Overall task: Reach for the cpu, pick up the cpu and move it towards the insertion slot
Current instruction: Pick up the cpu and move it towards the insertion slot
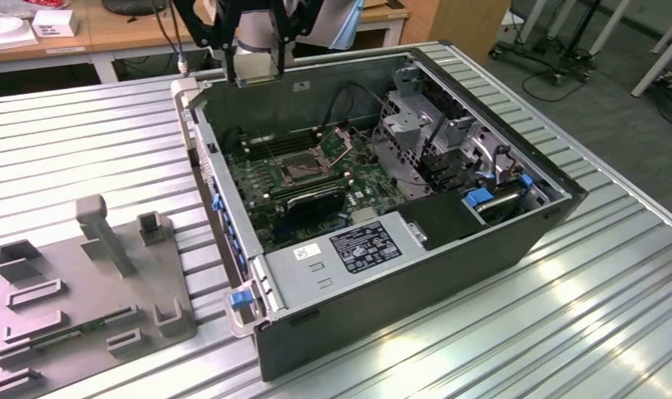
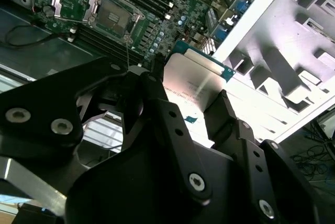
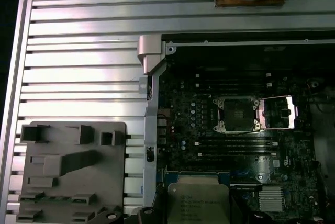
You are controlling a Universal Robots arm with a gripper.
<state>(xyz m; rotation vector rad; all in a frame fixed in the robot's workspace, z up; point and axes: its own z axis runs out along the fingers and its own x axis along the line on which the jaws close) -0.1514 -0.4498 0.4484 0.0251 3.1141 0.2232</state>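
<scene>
Black articulated gripper (image 2: 196, 111) fingers (image 2: 222, 116) are clamping the cpu (image 2: 191, 80), a flat square chip with silvery metal top and thin green rim, held clear above the open dark-grey computer case (image 1: 425, 249).

Step in hand, by judgement: carrying the chip toward the insertion slot (image 2: 112, 14), a dark square socket framed by a silvery bracket, its lid standing open, on the green motherboard (image 3: 209, 130) lying inside the case.

Grey plastic fixture (image 1: 86, 291) is resting beside the case on the ribbed metal desk (image 1: 81, 150).
</scene>
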